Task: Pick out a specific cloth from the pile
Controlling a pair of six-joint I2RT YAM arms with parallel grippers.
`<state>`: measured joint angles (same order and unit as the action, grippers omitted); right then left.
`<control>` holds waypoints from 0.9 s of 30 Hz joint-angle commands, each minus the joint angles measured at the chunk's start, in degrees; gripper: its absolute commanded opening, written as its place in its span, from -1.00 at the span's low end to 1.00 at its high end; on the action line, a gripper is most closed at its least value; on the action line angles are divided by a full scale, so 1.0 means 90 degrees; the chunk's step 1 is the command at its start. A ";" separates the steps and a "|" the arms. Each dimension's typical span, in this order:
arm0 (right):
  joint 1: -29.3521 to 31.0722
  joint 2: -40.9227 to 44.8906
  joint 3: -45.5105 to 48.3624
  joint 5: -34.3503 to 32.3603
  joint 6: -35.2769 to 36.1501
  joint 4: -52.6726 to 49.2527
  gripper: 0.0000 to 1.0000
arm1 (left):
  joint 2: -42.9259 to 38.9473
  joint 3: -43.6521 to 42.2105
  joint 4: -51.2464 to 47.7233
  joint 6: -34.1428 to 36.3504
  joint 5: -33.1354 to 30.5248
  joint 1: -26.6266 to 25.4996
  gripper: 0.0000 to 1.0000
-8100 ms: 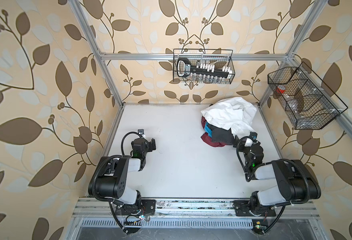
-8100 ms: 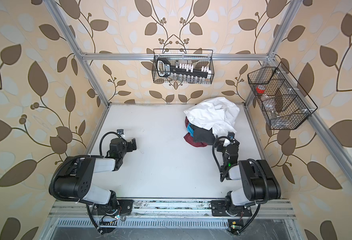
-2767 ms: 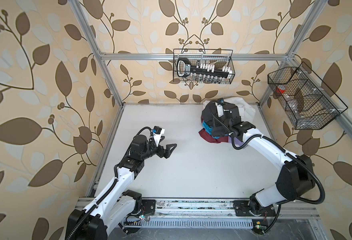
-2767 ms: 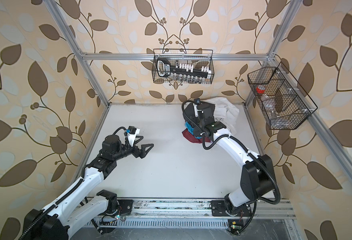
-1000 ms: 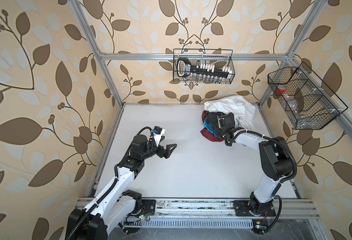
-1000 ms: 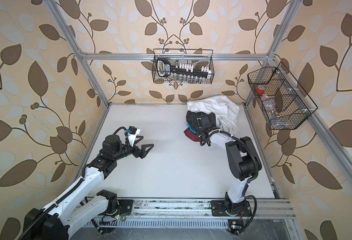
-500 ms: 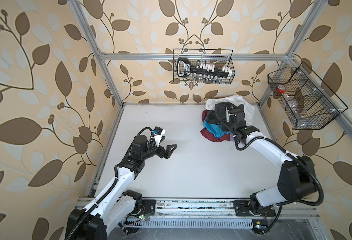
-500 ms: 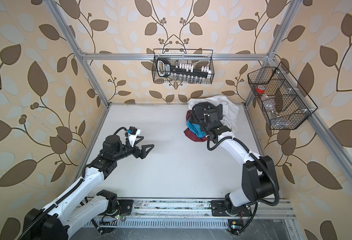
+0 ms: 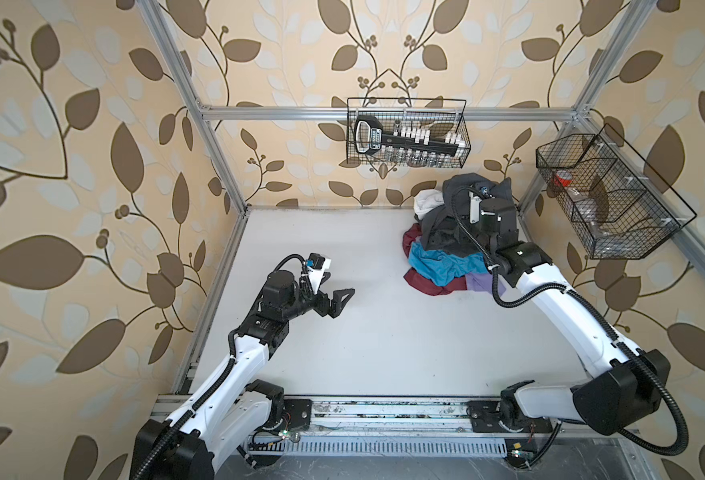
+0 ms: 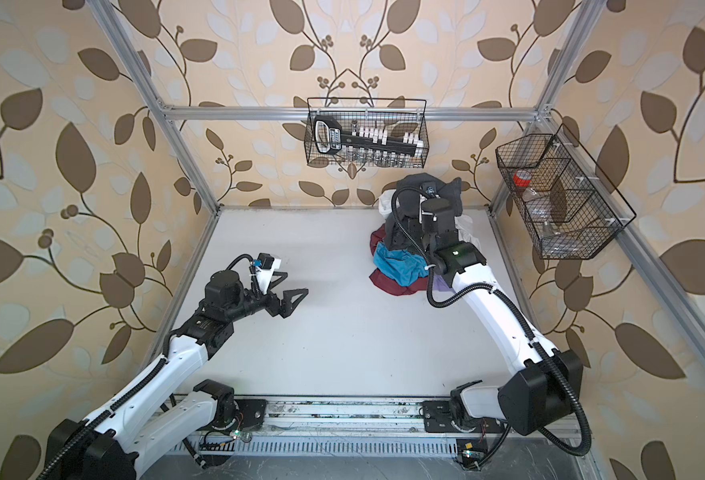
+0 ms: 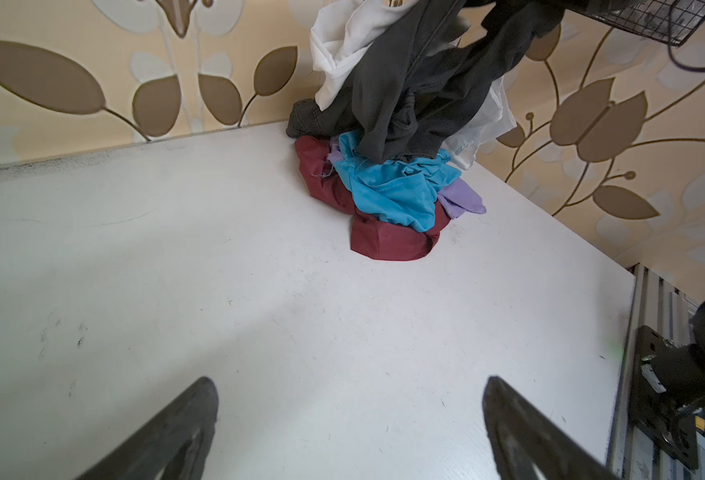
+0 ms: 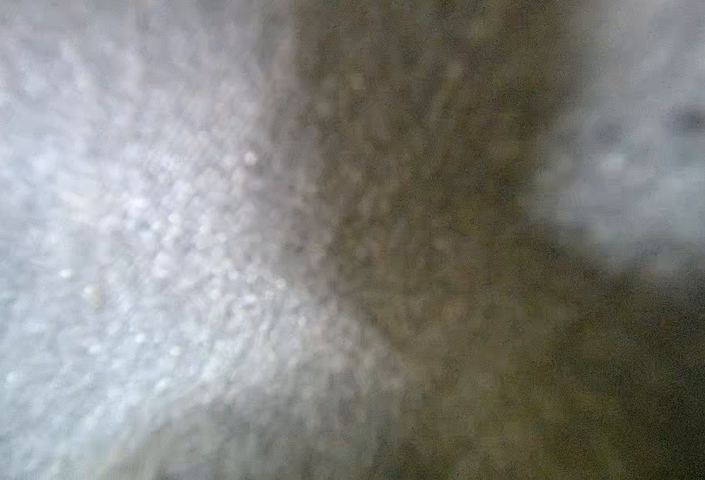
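Charcoal-grey soft garment [image 9: 436, 222], lifted to free it from mixed-colour clothes pile [image 9: 438, 266], pinched in right gripper [image 9: 480, 188]; left gripper [image 9: 339, 302] splayed, empty.

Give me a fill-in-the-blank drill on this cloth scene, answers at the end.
The dark charcoal-grey fabric garment hangs lifted off the mixed-garment pile by the ____ arm. The crumpled cloth on top of the maroon fabric garment is bright ____. The left tool stands over the white table with its jaws ____.
Missing: right; blue; open.
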<state>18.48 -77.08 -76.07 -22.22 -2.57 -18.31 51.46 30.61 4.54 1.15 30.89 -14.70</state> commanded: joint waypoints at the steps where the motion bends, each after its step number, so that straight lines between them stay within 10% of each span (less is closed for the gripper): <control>1: 0.0097 0.0355 -0.0652 -0.0410 0.0326 0.0423 -1.00 | -0.0155 -0.0033 0.0248 0.0068 -0.0015 -0.0066 0.98; 27: 0.0828 0.0298 -0.2962 -0.0976 0.1470 0.1430 -1.00 | -0.0203 -0.0060 0.0247 0.0076 -0.0044 -0.0086 0.98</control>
<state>24.64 -74.96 -97.30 -30.13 8.47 -15.00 50.94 30.61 4.54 1.15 30.87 -14.72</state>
